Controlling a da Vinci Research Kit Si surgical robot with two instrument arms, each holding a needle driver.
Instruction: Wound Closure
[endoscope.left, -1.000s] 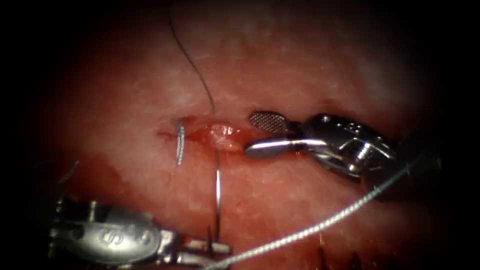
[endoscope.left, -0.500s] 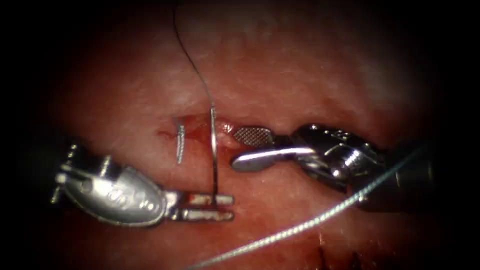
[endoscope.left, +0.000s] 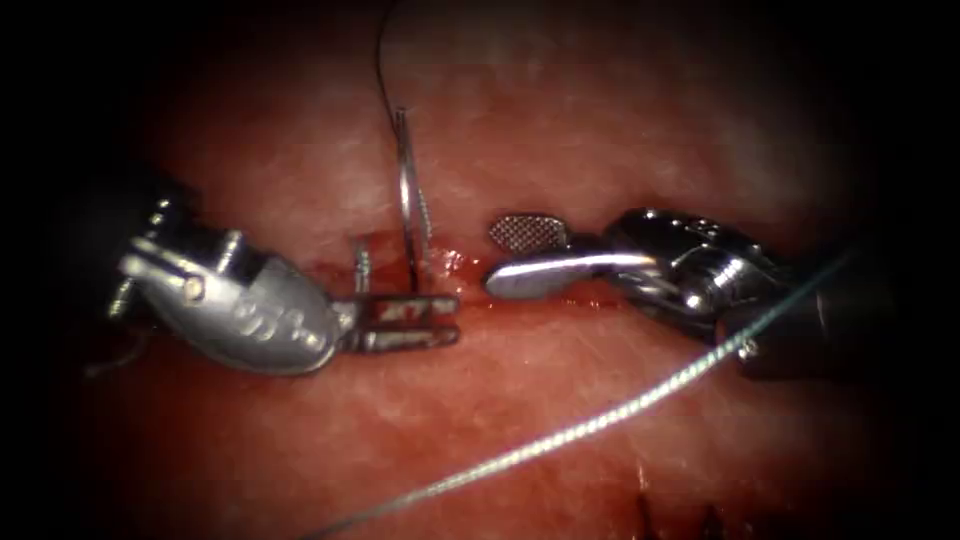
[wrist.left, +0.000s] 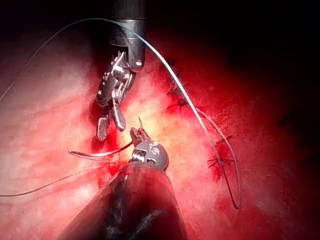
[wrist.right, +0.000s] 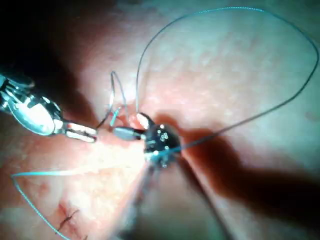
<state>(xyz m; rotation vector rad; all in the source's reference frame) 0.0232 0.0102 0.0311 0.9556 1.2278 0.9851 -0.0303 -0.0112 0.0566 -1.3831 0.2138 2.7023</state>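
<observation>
so my left tool (endoscope.left: 415, 322) grips the needle (endoscope.left: 405, 195) near one end, at the lower edge of the cut (endoscope.left: 450, 265), its curve standing free above the tissue (endoscope.left: 560, 400) (thread (endoscope.left: 385, 60) trailing off). my right tool (endoscope.left: 520, 257) gapes empty at the cut.

Embossed marks on left tool (endoscope.left: 400, 322) body, unreadable; no other text.

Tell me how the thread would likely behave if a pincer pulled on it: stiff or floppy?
Probably floppy: the thread sweeps in a wide loose loop over the tissue, so it likely follows any pull. Likely light: it trails freely from the needle, held near one end by the left pincer. The fine strand might slip in the open, empty right pincer.
</observation>
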